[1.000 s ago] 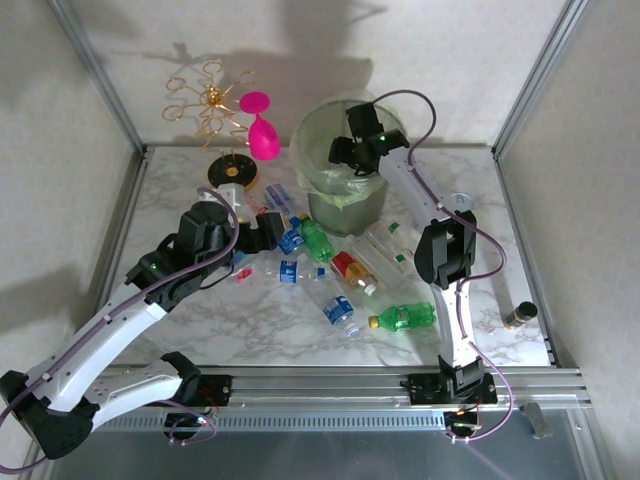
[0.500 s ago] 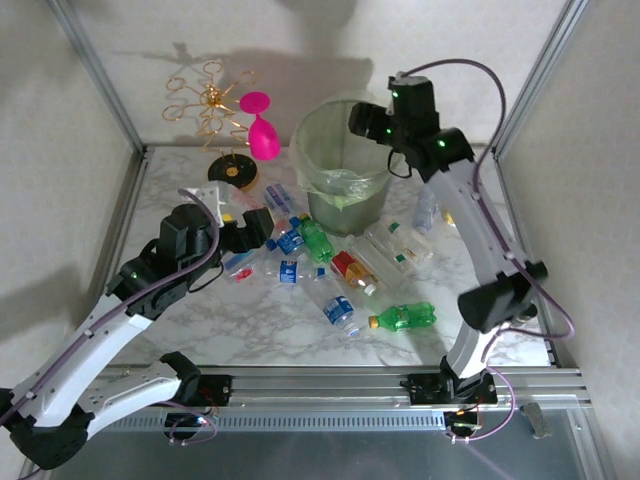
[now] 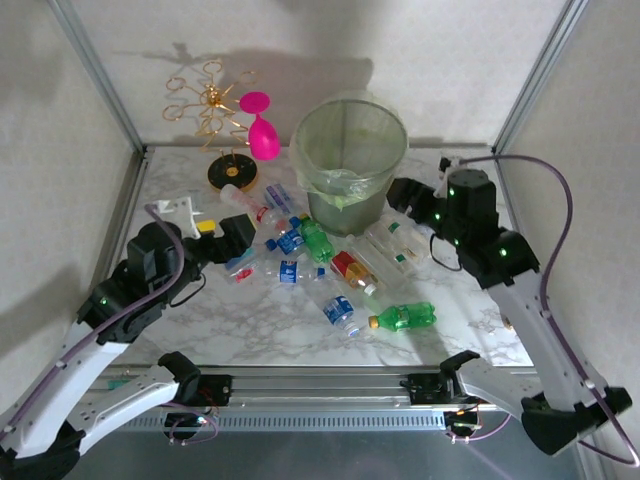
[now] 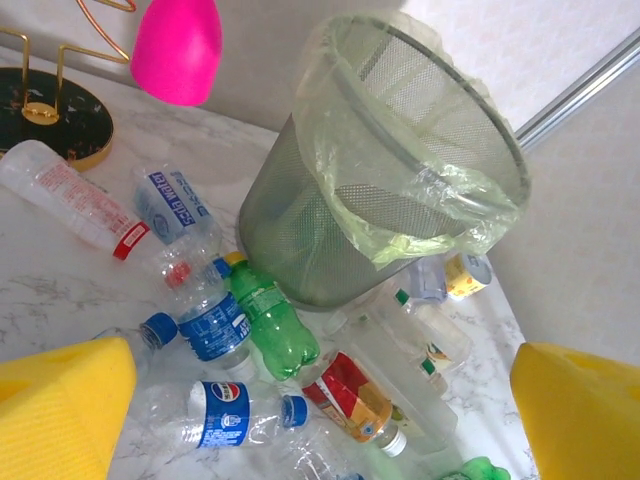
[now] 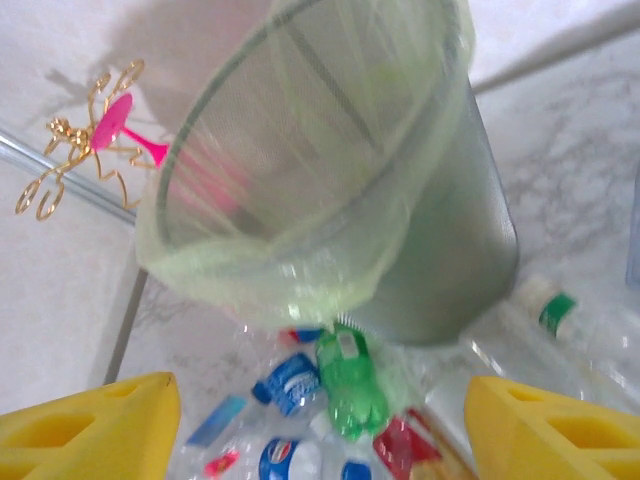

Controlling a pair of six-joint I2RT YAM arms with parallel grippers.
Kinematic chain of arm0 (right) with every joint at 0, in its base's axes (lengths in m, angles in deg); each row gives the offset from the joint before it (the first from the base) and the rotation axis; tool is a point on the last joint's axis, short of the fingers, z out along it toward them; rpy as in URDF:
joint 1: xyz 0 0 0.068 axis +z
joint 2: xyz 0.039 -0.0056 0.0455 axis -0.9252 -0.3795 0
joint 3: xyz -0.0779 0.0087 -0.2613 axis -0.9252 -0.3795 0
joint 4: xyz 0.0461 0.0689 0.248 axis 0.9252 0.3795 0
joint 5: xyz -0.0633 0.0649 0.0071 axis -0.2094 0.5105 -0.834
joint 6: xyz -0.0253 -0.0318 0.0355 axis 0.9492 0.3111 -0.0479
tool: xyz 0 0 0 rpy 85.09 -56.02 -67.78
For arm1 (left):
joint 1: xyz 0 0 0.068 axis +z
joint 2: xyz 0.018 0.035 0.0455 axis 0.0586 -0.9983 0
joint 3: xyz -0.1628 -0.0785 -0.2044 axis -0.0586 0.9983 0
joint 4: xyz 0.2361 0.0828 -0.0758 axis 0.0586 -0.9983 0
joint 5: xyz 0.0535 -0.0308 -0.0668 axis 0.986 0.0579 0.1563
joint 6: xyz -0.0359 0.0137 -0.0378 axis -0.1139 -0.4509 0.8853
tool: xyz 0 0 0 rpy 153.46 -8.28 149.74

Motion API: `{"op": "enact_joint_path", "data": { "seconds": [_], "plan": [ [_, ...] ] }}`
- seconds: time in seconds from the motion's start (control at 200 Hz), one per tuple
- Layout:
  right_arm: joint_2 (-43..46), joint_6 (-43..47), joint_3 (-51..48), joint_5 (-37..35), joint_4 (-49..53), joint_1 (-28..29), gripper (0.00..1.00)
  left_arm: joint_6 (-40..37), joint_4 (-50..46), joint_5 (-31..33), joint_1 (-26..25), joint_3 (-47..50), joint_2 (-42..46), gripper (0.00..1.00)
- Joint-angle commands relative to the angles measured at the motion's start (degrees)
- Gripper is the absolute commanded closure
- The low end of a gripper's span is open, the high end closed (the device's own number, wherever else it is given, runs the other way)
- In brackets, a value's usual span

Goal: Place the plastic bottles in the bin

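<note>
The bin (image 3: 350,160) stands at the back middle of the table, lined with a pale green bag. Several plastic bottles lie in front of it: a green one (image 3: 405,317), another green one (image 3: 316,240) against the bin's foot, a red-labelled one (image 3: 350,268) and blue-labelled ones (image 3: 291,270). My left gripper (image 3: 225,238) hovers left of the pile, open and empty; its view looks down on the green bottle (image 4: 270,325) and a blue-labelled bottle (image 4: 225,412). My right gripper (image 3: 405,195) is just right of the bin (image 5: 330,180), open, holding nothing.
A pink goblet (image 3: 262,130) and a gold wire stand (image 3: 215,110) on a dark round base sit at the back left. A short can with a yellow label (image 4: 466,275) is to the right of the bin. Metal frame posts edge the table.
My right arm has swung from above the bin to its right side, toward the near edge. My left arm has drawn back a little to the left.
</note>
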Motion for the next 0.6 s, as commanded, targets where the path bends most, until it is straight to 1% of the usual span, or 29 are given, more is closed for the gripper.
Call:
{"op": "enact_joint_path", "data": {
  "seconds": [0.0, 0.085, 0.185, 0.27, 0.34, 0.431, 0.506, 0.596],
  "plan": [
    [1.66, -6.67, -3.44, 2.13, 8.54, 1.69, 0.25, -1.69, -2.37, 2.02, -0.09, 1.82, 0.67, 0.04],
    [2.13, -10.57, -5.38, -0.41, 13.65, 3.46, 0.24, -2.56, -2.4, 3.35, -0.09, 3.05, 0.84, 0.03],
    [2.36, -16.2, -8.67, -0.1, 17.04, 3.83, 0.23, -2.31, -0.12, 3.2, -0.09, 5.48, 1.27, 0.03],
    [2.45, -24.52, -10.77, -2.41, 21.14, 4.43, 0.22, -2.04, 1.45, 3.02, -0.09, 7.09, 1.23, 0.03],
    [2.91, -32.43, -12.86, -4.0, 24.23, 5.01, 0.24, -2.04, 2.5, 2.89, -0.09, 8.02, 0.82, 0.03],
    [5.16, -40.9, -16.69, -6.32, 24.79, 7.21, 0.25, -2.26, 3.47, 2.64, -0.09, 8.49, 0.27, 0.03],
    [6.43, -45.26, -20.18, -7.53, 24.63, 8.32, 0.24, -2.31, 4.04, 2.09, -0.09, 8.5, 0.05, 0.03],
    [7.35, -49.49, -24.37, -6.26, 24.27, 8.61, 0.22, -2.29, 4.41, 1.57, -0.09, 8.24, -0.15, 0.03]
  ]
}}
